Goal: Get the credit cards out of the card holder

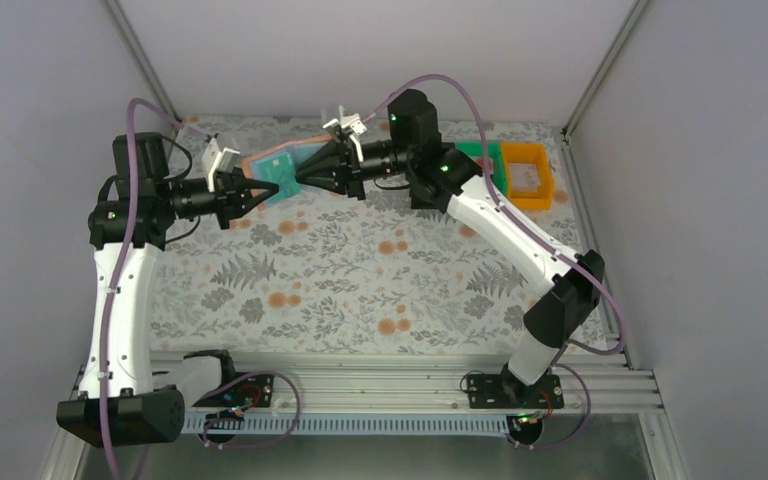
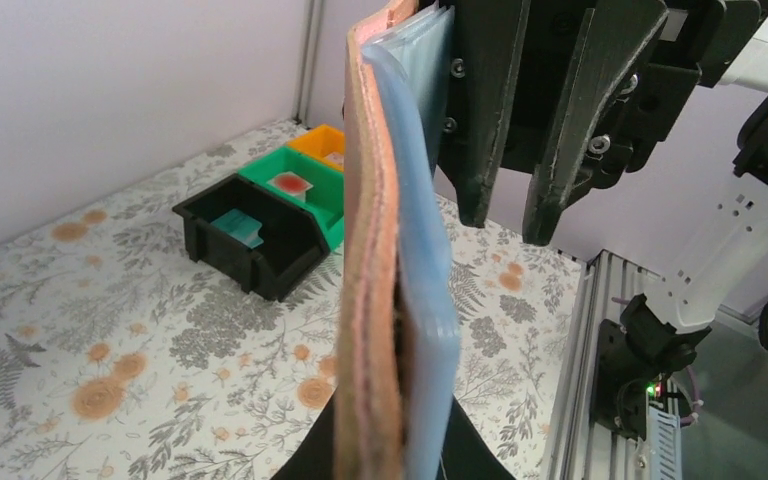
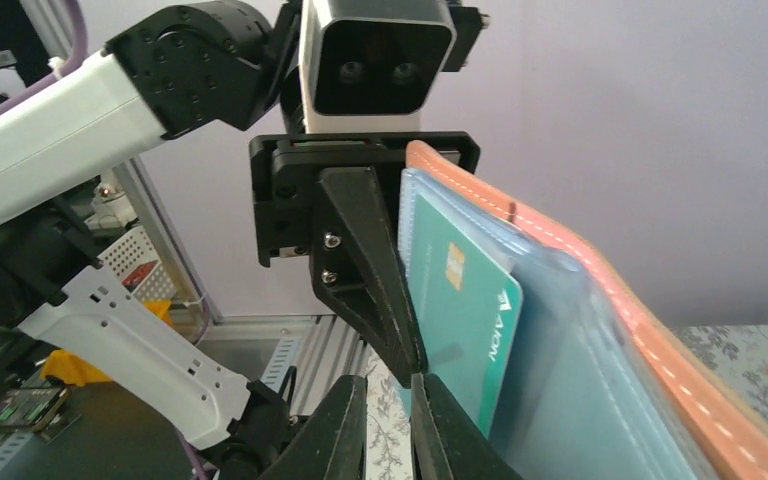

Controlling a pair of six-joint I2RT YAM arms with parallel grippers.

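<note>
The card holder is salmon-tan outside and light blue inside, held open and upright above the table's far side. My left gripper is shut on it; in the left wrist view the holder stands edge-on between the jaws. A teal credit card sticks out of a blue pocket of the holder. My right gripper is narrowly open and empty, its tips just beside the card's lower edge and against the left finger. It also shows in the left wrist view.
Three bins stand in a row at the back right: black with a teal card, green with a white card with a red mark, orange. A rail runs along the near edge.
</note>
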